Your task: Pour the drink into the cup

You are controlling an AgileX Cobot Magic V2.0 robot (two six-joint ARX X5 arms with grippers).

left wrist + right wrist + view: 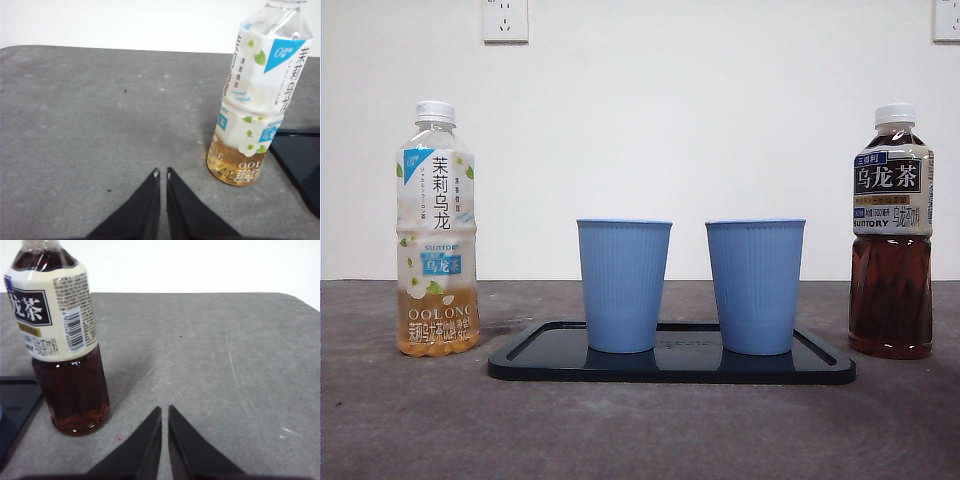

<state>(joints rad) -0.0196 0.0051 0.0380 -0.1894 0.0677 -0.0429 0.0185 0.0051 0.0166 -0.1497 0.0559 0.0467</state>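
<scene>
Two blue ribbed cups (623, 284) (755, 286) stand upright side by side on a black tray (670, 367). At the left stands a jasmine oolong bottle (437, 232) (256, 95), capped, with a little pale tea at its bottom. At the right a dark oolong tea bottle (892, 235) (62, 340) stands capped and mostly full. My left gripper (162, 173) is shut, low over the table, apart from the pale bottle. My right gripper (164, 409) is shut too, a short way from the dark bottle. Neither gripper shows in the front view.
The grey table (410, 420) runs to a white wall with two sockets (505, 20). A corner of the tray (300, 165) lies beside the pale bottle, and another corner (15, 405) beside the dark one.
</scene>
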